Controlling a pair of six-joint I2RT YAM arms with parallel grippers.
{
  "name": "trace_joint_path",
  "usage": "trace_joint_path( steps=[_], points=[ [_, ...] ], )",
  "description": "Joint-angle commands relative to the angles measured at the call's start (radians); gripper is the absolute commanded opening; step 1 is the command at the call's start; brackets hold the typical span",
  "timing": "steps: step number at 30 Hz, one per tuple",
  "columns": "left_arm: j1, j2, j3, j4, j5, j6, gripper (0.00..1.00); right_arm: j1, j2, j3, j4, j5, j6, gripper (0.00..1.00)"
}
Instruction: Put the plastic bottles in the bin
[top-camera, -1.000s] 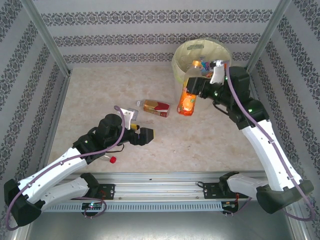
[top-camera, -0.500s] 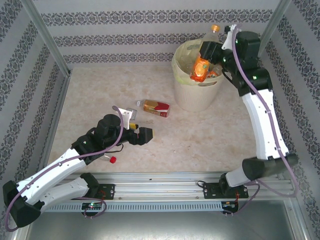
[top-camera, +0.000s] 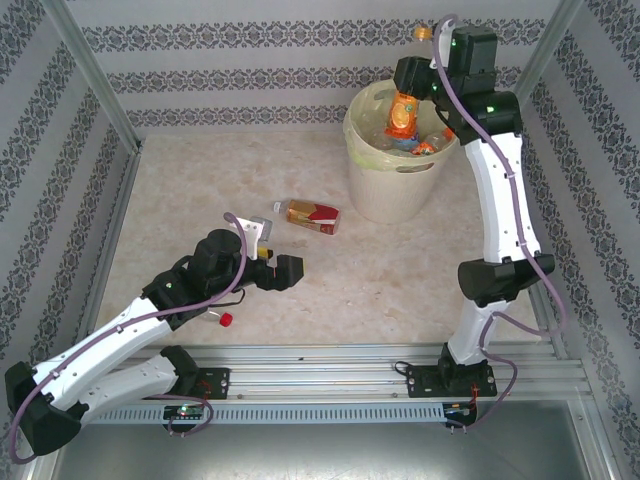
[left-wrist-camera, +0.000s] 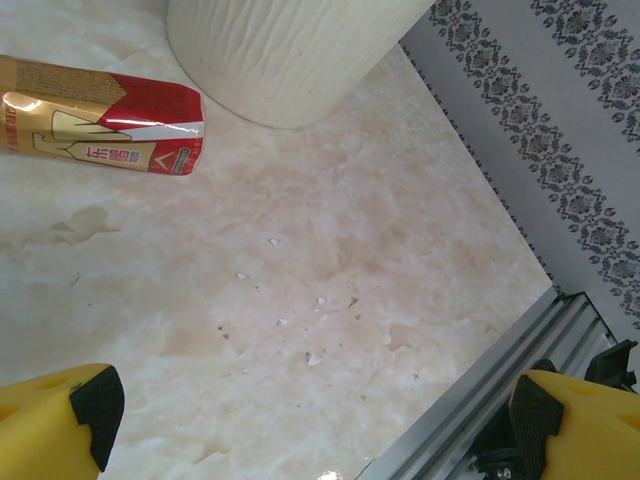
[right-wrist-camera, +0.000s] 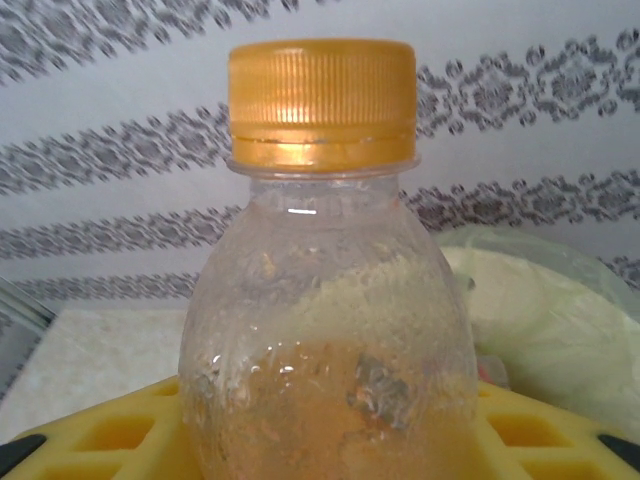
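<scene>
The right arm stands tall, reaching over the bin (top-camera: 395, 195). The right gripper (top-camera: 417, 76) clamps a clear, ribbed orange-capped bottle (top-camera: 402, 115) above the bagged opening, now nearly upright and farther back than half a second ago. The left arm lies low and bent, its left gripper (top-camera: 284, 270) spread wide. A red-labelled bottle (top-camera: 312, 215) lies on the marbled table (top-camera: 400, 280).

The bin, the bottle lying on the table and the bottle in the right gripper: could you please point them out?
bin (top-camera: 392, 195): top external view, front wall.
lying bottle (top-camera: 313, 215): top external view, red label.
held bottle (right-wrist-camera: 322, 95): right wrist view, orange cap.
</scene>
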Motion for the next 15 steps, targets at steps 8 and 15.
trace_joint_path(
  steps=[8,15],
  points=[
    [-0.011,0.001,0.026,-0.046,-0.024,0.041,1.0,-0.006,0.062,0.023,-0.142,0.055,-0.09,0.59],
    [-0.012,0.009,0.028,-0.046,-0.024,0.045,1.0,0.021,0.055,0.007,-0.135,-0.024,-0.116,0.81]
  ],
)
